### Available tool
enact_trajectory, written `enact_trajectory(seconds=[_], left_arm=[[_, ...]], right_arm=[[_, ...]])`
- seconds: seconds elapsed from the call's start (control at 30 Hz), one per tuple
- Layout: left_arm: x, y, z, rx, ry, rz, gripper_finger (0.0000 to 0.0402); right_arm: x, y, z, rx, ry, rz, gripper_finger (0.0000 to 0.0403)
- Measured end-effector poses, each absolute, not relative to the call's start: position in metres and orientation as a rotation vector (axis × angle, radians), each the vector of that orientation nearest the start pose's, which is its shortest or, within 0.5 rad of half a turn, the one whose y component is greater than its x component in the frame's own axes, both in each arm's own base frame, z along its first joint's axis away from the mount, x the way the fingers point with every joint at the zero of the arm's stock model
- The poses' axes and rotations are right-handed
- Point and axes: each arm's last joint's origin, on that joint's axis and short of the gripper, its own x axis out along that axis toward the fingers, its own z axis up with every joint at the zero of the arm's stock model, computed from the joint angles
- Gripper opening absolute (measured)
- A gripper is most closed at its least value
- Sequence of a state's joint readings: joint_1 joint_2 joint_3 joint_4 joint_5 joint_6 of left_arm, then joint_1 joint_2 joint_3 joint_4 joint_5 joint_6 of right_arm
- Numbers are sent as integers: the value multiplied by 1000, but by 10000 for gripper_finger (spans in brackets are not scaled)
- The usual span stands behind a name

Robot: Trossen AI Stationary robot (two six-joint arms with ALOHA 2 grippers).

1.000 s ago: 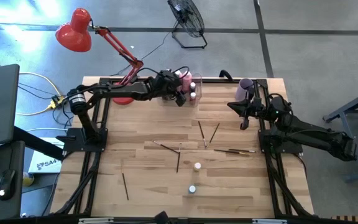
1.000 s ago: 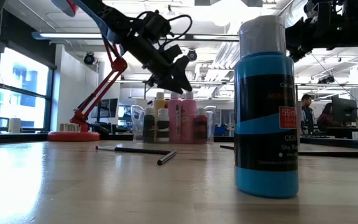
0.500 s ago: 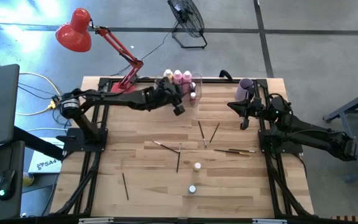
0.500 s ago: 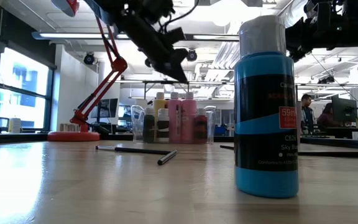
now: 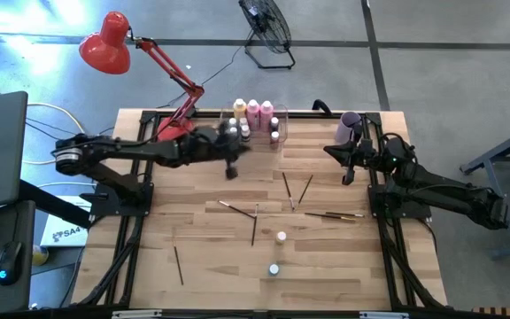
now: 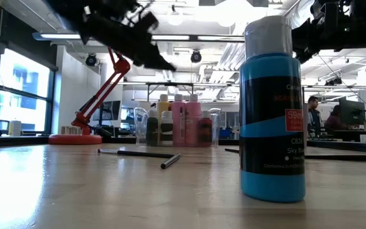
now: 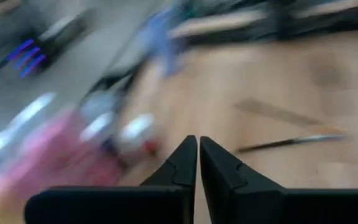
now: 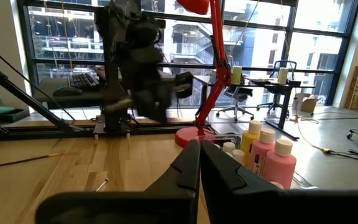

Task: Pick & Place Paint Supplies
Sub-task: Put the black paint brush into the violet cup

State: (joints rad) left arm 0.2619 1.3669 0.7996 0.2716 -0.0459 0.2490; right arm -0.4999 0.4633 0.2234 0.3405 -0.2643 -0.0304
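A clear bin (image 5: 257,124) at the table's far edge holds tall yellow (image 5: 239,108) and pink bottles (image 5: 253,108) and small white-capped ones (image 5: 275,135). Several paintbrushes (image 5: 286,184) lie flat on the wood mid-table. Two small bottles (image 5: 281,237) stand upright near the front; the low view shows a blue one (image 6: 272,108) close up. My left gripper (image 5: 231,170) hangs shut and holds nothing, above the table just left of and nearer than the bin; its fingers meet in its wrist view (image 7: 198,146). My right gripper (image 5: 347,177) waits shut (image 8: 199,149) at the far right.
A lilac cup (image 5: 351,122) stands at the far right corner beside my right arm. A red desk lamp (image 5: 104,44) has its base (image 5: 177,135) at the far left of the table. Bare wood lies at the table's near left around one lone brush (image 5: 179,264).
My left gripper has drawn back from above the bin toward the table's left and near side, staying above the table, rolling a little and shutting its fingers on nothing. The bottles in the bin, which it covered before, now show from above.
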Motion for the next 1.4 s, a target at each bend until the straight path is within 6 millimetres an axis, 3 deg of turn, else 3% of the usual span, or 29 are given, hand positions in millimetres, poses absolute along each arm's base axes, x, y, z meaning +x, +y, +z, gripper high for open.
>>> enact_trajectory(seconds=[0.13,0.23,0.43,0.73,1.03,1.23,1.4], left_arm=[[280,64,248,285,249,-140,17],[279,61,246,257,249,-236,17],[279,65,245,135,285,-111,17],[279,66,246,113,291,-52,17],[255,66,262,172,372,146,17],[248,64,264,169,393,146,17],[243,64,245,172,396,179,17]], right_arm=[[119,-56,231,-68,-90,-237,4],[119,-56,231,-68,-91,-237,4],[119,-56,231,-69,-93,-237,4],[119,-56,231,-68,-90,-237,4],[121,-59,227,92,-51,-292,4],[136,-62,243,141,119,-436,4],[159,-59,256,163,246,-423,4]])
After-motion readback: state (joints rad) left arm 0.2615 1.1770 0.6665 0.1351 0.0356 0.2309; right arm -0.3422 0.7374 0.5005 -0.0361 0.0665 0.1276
